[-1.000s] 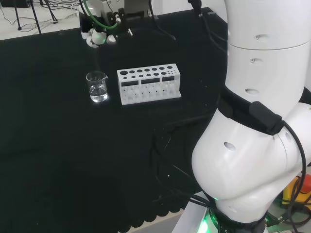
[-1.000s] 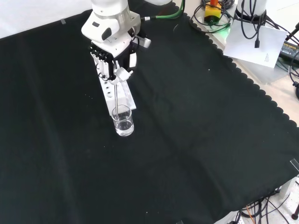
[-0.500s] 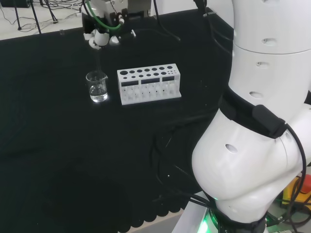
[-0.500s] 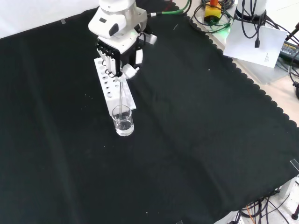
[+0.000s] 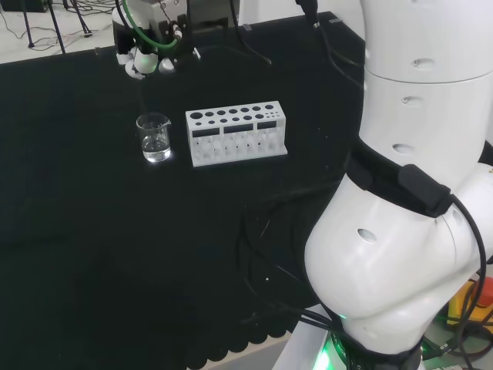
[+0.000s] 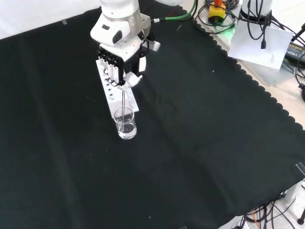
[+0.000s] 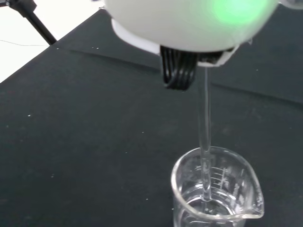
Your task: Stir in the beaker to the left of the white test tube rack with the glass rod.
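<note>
Hand (image 6: 121,59) shifted left in head view; glass rod (image 6: 124,102) still in beaker (image 6: 125,123).

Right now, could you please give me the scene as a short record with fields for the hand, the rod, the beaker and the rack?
hand: above the beaker, fingers curled round the glass rod
glass rod: near upright, lower end inside the beaker, in the liquid
beaker: upright on the black cloth, some clear liquid in it
white test tube rack: right of the beaker in the head view, holes look empty
black cloth: covers the bench
</note>
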`<state>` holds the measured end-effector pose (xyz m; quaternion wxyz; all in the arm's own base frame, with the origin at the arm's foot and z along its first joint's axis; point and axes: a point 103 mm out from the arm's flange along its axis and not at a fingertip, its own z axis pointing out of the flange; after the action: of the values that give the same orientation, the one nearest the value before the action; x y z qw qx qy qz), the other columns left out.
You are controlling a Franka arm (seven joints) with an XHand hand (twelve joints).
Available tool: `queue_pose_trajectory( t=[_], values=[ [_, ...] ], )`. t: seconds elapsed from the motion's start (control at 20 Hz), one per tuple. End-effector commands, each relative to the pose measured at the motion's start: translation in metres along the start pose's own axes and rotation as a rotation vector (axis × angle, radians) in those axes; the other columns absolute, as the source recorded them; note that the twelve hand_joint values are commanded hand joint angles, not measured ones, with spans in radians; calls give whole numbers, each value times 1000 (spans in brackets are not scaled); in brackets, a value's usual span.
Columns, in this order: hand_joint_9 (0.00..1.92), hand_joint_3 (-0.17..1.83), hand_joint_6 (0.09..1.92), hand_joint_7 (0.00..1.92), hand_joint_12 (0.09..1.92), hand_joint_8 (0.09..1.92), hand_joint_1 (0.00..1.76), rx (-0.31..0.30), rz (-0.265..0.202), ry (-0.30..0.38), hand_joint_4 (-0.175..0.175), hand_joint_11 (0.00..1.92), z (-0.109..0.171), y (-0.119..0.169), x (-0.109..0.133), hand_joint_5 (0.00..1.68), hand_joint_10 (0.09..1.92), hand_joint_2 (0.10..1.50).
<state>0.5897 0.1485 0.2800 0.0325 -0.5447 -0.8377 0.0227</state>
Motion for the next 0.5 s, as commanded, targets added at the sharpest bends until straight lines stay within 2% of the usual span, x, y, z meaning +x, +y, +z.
queue_pose_trajectory(
  t=[0.05,0.5],
  values=[
    [1719,923,446,1382,307,842,1339,0,14,6,-175,1754,3,-7,-16,1343,519,489],
    [1721,925,445,1383,306,840,1339,-28,-3,-10,-175,1755,-15,-26,-13,1344,518,488]
  ],
)
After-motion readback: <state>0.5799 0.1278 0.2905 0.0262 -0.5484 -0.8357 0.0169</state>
